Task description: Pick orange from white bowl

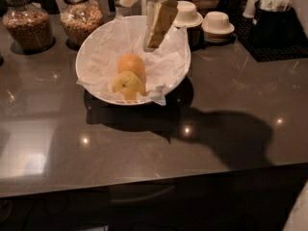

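The white bowl [96,57], wide, shallow and lined with crinkled white paper, stands on the dark counter left of centre. Two fruits lie in it. The orange [128,84], yellowish with a small dark stem dimple, is at the front. A smaller, smooth, evenly orange ball [131,63] touches it just behind. My gripper [153,44], cream-coloured, hangs down from the top of the view over the bowl's rear right part. It is above and to the right of both fruits and touches neither.
Two glass jars of grain [28,25] [81,17] stand at the back left. Small cream upturned bowls [188,13] [217,22] sit behind the bowl on the right. A black mat with containers [274,28] is at the far right. The counter's front edge [154,182] runs across below.
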Robot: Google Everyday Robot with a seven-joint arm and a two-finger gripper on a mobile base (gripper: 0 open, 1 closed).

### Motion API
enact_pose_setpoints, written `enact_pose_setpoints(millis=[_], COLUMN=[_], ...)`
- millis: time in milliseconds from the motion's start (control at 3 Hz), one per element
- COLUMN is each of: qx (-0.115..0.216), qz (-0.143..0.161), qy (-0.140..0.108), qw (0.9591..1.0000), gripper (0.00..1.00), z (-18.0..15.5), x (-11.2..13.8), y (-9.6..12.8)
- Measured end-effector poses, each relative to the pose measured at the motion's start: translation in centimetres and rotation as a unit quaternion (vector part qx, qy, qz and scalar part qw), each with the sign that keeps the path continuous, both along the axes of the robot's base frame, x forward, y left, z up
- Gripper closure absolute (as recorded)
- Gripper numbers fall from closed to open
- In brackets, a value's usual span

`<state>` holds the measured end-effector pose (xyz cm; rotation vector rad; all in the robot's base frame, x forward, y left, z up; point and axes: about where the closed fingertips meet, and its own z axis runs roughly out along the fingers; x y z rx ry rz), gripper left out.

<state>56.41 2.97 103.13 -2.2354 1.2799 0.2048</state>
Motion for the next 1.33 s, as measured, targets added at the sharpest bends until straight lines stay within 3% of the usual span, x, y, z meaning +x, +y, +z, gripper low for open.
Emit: enact_pose_setpoints(millis=[333,667,1000,1333], qx=[-0.002,0.001,-0.017,-0.077], qz=[0.013,0.013,0.029,0.077], qy=[-0.012,-0.016,-0.056,-0.113], qw=[0.9998,0.9998,0.9978,0.9875], gripper=[0.28,0.45,0.63,0.47], z=[-0.1,0.0,-0.1,-0.5], x=[0.4,0.6,1.7,3.1], y=[0.8,1.1,1.6,2.8])
